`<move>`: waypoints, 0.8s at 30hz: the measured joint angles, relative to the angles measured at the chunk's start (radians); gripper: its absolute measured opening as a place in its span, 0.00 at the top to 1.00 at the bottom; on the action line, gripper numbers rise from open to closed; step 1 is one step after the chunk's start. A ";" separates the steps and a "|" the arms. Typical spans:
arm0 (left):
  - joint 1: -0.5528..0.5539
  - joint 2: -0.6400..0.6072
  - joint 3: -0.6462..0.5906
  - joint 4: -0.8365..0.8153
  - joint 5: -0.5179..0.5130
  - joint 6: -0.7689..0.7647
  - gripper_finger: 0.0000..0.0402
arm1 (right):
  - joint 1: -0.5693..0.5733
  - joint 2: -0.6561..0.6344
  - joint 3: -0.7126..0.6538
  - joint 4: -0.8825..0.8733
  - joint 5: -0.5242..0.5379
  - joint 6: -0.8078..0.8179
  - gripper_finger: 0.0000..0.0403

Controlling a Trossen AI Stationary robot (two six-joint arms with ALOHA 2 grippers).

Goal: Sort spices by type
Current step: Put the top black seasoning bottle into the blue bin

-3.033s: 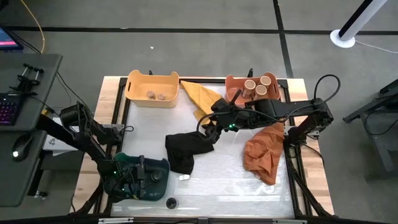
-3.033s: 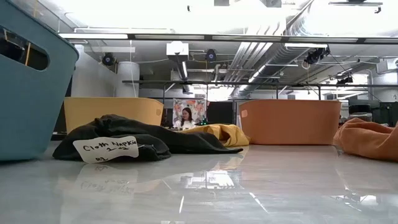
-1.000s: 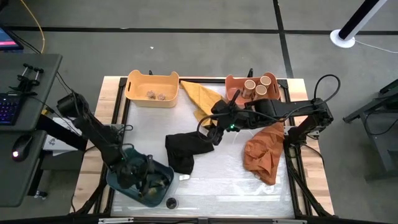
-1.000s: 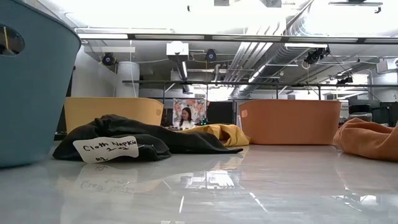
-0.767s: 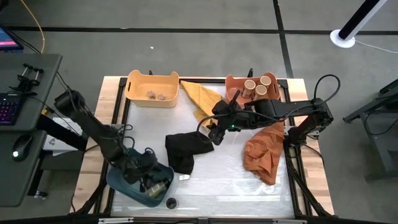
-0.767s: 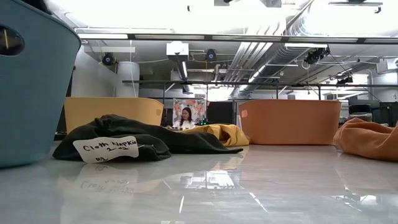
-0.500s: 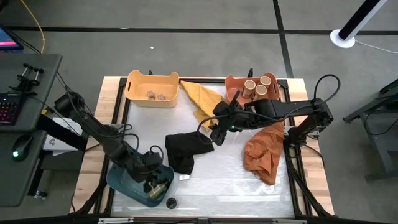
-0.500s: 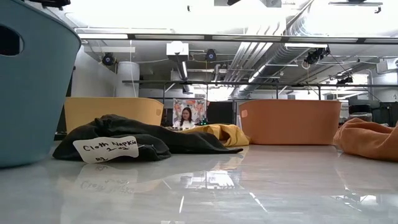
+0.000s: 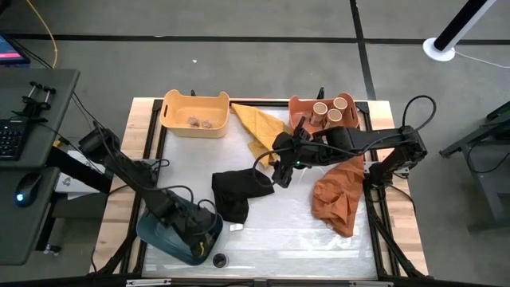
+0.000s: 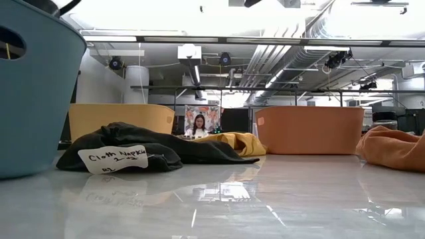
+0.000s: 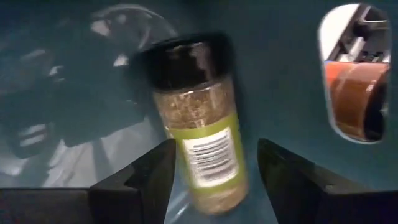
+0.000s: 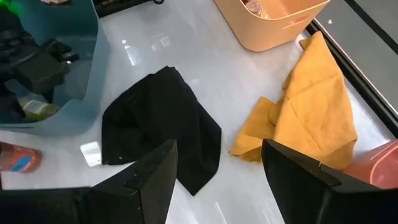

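Note:
In the left wrist view a spice jar (image 11: 200, 146) with a dark lid and green label lies on the floor of the blue bin (image 9: 163, 237). My left gripper (image 11: 214, 186) is open inside the bin (image 9: 194, 227), a finger on either side of the jar's bottom end. A second dark-lidded jar (image 9: 219, 260) stands on the table beside the bin. Tan-lidded jars (image 9: 331, 109) stand in the salmon bin (image 9: 299, 108). Brown lumps (image 9: 199, 122) lie in the yellow bin (image 9: 171, 104). My right gripper (image 9: 277, 177) hovers open above the black cloth (image 9: 237, 195). My left gripper comes down into the blue bin from above, along the jar. One finger (image 11: 149, 177) lies close against the jar's labelled side (image 11: 186, 162), and a gap shows at the other finger. Whether it touches the jar I cannot tell.
A yellow cloth (image 9: 259, 123) lies between the yellow and salmon bins, and an orange cloth (image 9: 339, 195) lies heaped by the table's right edge. A white tag (image 9: 235, 227) sticks out from the black cloth. Bare tabletop shows near the front edge (image 9: 303, 247).
My left gripper has moved toward the table's front inside the blue bin, over the jar there. The bin has shifted slightly on the table.

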 joint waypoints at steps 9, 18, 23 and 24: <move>-0.004 0.039 0.000 0.008 -0.009 -0.038 0.48 | -0.036 0.000 0.000 -0.033 0.000 -0.002 0.43; -0.004 0.092 0.005 -0.006 -0.013 -0.048 0.48 | -0.061 0.000 0.000 -0.032 0.000 -0.028 0.43; -0.003 0.072 0.004 -0.135 -0.045 -0.040 0.48 | -0.062 0.000 -0.001 -0.031 0.000 -0.028 0.43; -0.003 0.064 0.004 -0.171 -0.059 -0.039 0.48 | -0.062 0.000 -0.001 -0.031 0.000 -0.027 0.43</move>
